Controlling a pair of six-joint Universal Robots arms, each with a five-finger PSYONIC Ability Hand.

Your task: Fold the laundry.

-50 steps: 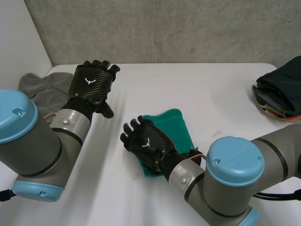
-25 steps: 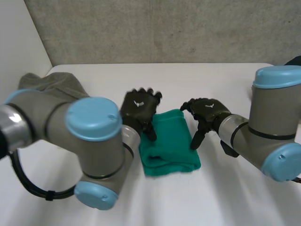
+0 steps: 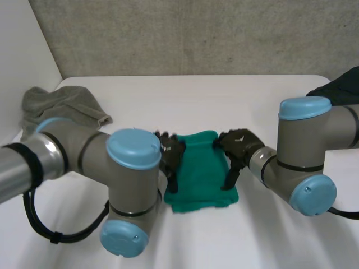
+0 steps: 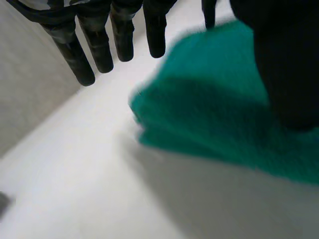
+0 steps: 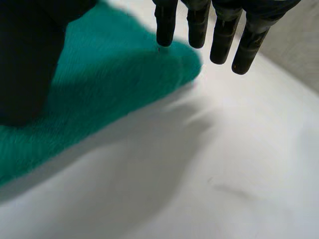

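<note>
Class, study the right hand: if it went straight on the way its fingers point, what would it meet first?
Most likely the green cloth's corner, under the right hand's straight fingers. The outer fingers would probably reach the white table beside it; depth is unclear.

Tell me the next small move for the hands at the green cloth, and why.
Probably lower both hands and pinch the side edges of the green cloth. The left hand is at its left edge, the right hand at its right edge, both with straight fingers gripping nothing. The cloth lies folded on the table, so a grip seems needed before moving it.
</note>
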